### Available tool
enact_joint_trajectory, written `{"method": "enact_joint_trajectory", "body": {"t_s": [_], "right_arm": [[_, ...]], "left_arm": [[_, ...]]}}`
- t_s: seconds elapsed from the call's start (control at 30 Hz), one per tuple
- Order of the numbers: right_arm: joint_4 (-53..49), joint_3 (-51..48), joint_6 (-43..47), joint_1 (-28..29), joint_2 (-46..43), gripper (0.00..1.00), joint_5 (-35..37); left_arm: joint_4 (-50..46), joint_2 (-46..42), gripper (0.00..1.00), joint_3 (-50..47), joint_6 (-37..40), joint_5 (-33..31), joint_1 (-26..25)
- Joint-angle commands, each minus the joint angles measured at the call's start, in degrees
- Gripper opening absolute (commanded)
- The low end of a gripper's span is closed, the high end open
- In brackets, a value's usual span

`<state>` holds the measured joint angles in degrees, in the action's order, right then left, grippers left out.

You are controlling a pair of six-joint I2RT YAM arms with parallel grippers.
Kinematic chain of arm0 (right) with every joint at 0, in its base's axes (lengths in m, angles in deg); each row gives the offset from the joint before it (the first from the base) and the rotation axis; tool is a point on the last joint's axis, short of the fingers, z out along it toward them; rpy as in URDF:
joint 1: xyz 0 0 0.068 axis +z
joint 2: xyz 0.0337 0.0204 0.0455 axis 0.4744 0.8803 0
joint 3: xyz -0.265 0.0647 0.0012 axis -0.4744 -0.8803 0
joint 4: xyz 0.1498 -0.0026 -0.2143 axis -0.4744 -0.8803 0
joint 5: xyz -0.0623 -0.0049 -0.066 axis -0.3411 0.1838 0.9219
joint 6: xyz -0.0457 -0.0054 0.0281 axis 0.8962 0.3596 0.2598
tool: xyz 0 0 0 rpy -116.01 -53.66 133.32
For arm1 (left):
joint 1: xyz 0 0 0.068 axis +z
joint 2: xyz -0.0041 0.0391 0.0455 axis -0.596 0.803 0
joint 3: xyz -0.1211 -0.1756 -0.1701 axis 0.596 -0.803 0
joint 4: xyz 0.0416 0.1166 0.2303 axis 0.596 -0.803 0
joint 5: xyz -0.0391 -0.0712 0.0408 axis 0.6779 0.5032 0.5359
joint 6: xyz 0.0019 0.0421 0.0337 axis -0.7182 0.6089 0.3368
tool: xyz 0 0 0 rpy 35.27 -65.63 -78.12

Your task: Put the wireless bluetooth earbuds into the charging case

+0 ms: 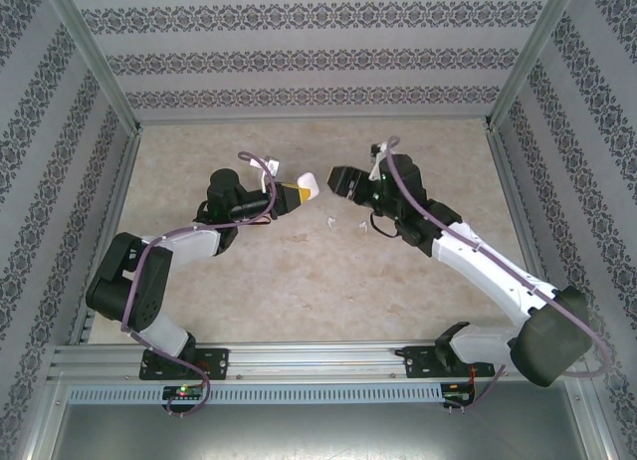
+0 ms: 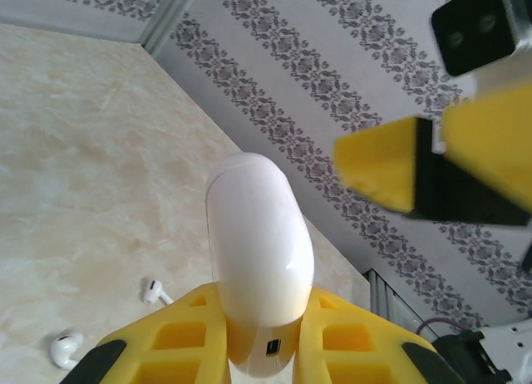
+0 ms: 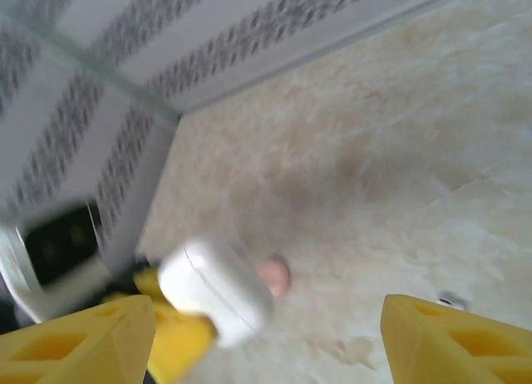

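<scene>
Left claw (image 1: pixel 295 194): clamped tight on the charging case (image 2: pixel 259 251), gripping it by the end that carries the port.
Charging case: held up off the table (image 1: pixel 299 301), its rounded end sticking out past the fingers. Its long axis runs crosswise to the fingers. The lid looks shut to me.
Earbuds (image 2: pixel 155 292): I see two white ones lying loose on the table, below the gap between the claws and a little toward the arm bases.
Right claw (image 1: pixel 338 180): jaws spread wide, nothing in them, facing the side of the charging case and just beside it.
What the move turns on: the right arm is the free one and the nearer to the earbuds — they lie down and back from its fingers, while the charging case waits level in front.
</scene>
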<state>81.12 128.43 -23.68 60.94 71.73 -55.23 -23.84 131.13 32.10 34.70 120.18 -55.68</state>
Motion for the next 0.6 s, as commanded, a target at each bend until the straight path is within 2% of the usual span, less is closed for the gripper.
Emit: {"method": "enact_joint_trajectory", "body": {"t_s": [0.0,0.13,0.57], "right_arm": [[3.52,-2.58,16.58,-0.18,-1.0,0.71,-11.24],[5.6,-2.95,17.69,-0.02,0.4,0.7,-15.41],[7.36,-1.16,18.03,-0.56,6.24,0.65,-15.01]], "left_arm": [[-6.11,-1.76,0.0,2.67,3.71,5.26,-0.74],[-10.47,-2.59,0.0,3.74,5.72,6.68,-1.3],[-15.21,-4.53,0.0,5.34,8.11,7.04,-2.51]]}}
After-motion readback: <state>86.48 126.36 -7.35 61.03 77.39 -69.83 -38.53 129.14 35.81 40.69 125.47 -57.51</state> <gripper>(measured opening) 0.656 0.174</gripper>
